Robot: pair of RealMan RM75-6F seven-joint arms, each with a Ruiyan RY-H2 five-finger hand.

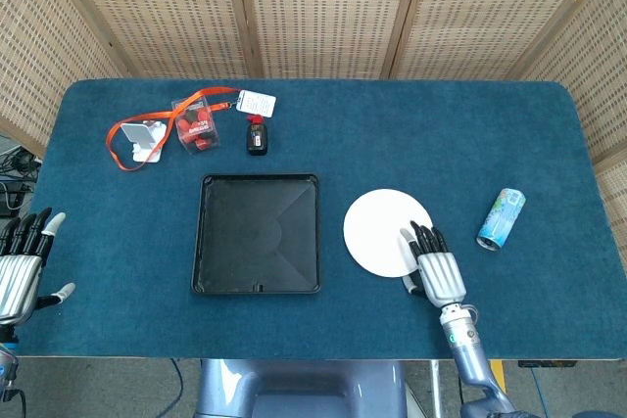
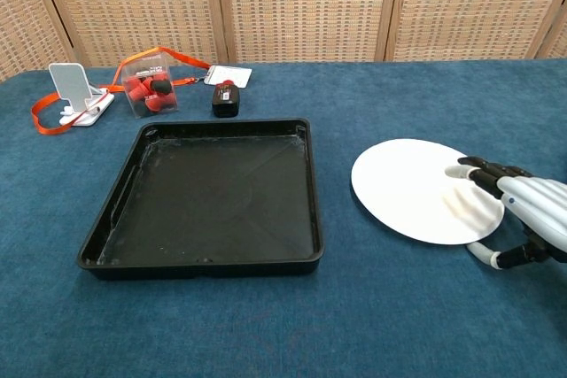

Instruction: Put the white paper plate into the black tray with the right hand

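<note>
While the round white paper plate [image 1: 385,231] lies flat on the blue table [image 1: 411,134], just right of the square black plastic tray [image 1: 258,233] and apart from it, the right hand [image 1: 434,269] reaches around its near right edge, fingers [image 2: 487,170] flat on top and thumb underneath. At the left table edge, the left hand [image 1: 22,256] is spread, holding nothing.

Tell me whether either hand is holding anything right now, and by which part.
The right hand has its fingers over the paper plate's near edge and thumb beneath; whether it grips cannot be told. The left hand holds nothing.
</note>
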